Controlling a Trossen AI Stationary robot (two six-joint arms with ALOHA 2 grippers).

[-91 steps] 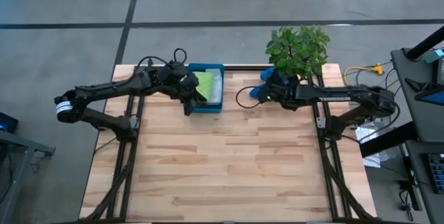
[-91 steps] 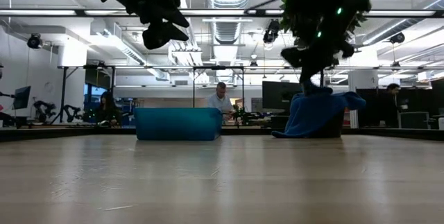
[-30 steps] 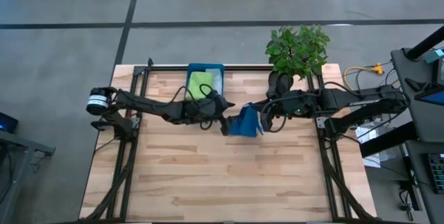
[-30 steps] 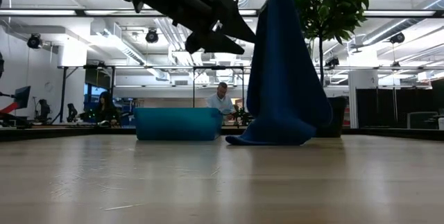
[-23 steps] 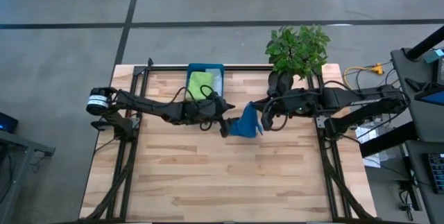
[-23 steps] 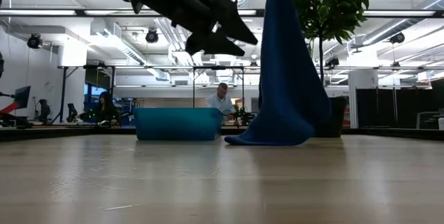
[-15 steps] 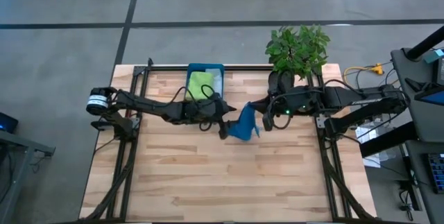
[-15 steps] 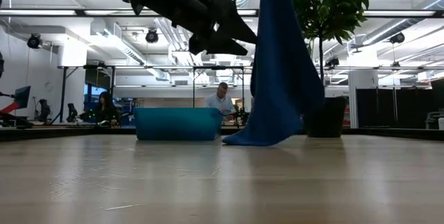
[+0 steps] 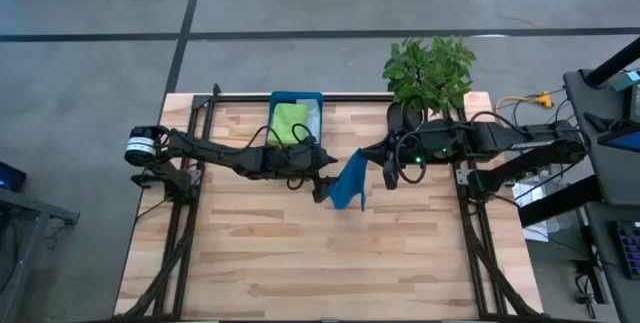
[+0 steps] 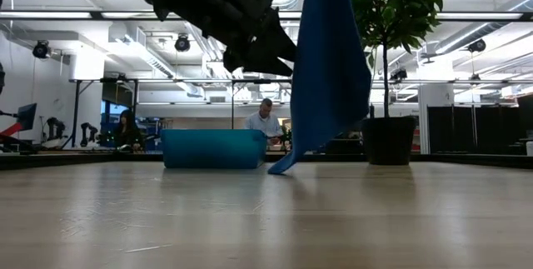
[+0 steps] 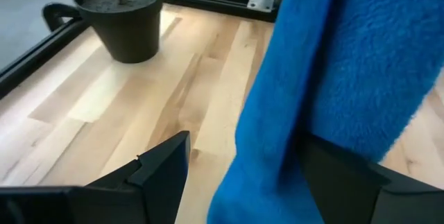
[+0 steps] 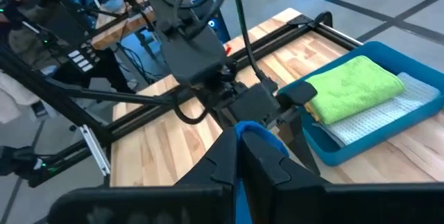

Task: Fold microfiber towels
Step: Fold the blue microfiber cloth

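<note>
A blue towel (image 9: 349, 182) hangs from my right gripper (image 9: 372, 156), which is shut on its top; in the low view the blue towel (image 10: 329, 61) drops from the picture's top, and its lowest corner (image 10: 279, 169) is at or just above the table. My left gripper (image 9: 325, 183) is open beside it. In the left wrist view its fingers (image 11: 163, 168) stand on either side of the hanging towel (image 11: 326, 64); I cannot tell whether they touch it. A lime green towel (image 9: 290, 121) and a grey one (image 9: 312, 118) lie in the teal tray (image 9: 297, 155). The orange towel's edge shows under the lime green one. My right gripper pinches the blue towel's top edge (image 12: 251, 130) between its two shut fingers (image 12: 225, 156); one layer or several, I cannot tell. The towel hangs slack below the gripper, nearly all of it clear of the table.
A potted plant (image 9: 430, 73) stands at the far right, its black pot (image 11: 125, 16) behind the towel. The teal tray (image 12: 347, 148) sits at the far edge, left of the middle. Bare wood lies toward the near edge (image 9: 330, 263). People sit in the room behind (image 10: 265, 123).
My right gripper has gone up with the blue towel. The towel's lower end, which lay heaped on the table, has been drawn up, and the towel now hangs straighter with only its lowest corner near the table. It has also shifted a little toward my left gripper.
</note>
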